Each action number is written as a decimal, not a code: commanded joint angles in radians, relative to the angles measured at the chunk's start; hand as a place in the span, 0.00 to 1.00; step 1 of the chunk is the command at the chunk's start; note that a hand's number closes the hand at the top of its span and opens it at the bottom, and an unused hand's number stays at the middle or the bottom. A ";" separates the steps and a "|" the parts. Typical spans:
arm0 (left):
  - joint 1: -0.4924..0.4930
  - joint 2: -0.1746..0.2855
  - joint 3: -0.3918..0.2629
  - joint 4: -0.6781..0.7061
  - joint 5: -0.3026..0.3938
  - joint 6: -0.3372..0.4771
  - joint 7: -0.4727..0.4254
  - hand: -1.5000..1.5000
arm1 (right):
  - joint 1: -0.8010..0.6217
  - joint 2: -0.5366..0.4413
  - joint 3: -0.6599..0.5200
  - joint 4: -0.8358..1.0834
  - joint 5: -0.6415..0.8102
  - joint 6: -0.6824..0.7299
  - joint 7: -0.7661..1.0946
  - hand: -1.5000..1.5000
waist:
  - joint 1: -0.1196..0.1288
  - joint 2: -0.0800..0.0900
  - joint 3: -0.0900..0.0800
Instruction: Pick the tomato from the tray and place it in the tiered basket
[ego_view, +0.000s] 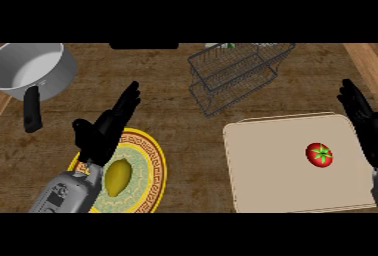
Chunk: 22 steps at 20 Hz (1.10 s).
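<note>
On the counter (184, 130) the tomato (319, 154) sits on the tray (269, 167), the right hand (359, 114) alongside, fingers (351, 97) straight, apparently poised to grasp it.

Kitchen: saucepan (33, 70), wooden counter (184, 130)

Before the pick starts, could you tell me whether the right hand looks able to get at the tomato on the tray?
Probably yes. The right hand is open at the tray's right edge, and the tomato lies alone on the tray, with nothing between them or over it.
</note>
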 joint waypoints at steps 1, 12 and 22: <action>0.014 -0.023 0.010 0.016 -0.065 0.049 -0.023 0.50 | 0.026 0.024 -0.083 -0.007 -0.092 0.048 -0.079 1.00 | -0.006 -0.008 -0.011; 0.091 -0.013 0.075 -0.003 -0.112 0.166 -0.129 0.50 | 0.081 0.146 -0.395 0.183 -0.731 0.476 -0.189 0.00 | -0.022 -0.011 -0.002; 0.140 -0.029 0.092 0.012 -0.128 0.182 -0.194 0.50 | 0.317 -0.229 -0.584 0.156 -0.479 0.863 -0.358 0.00 | -0.031 -0.010 -0.012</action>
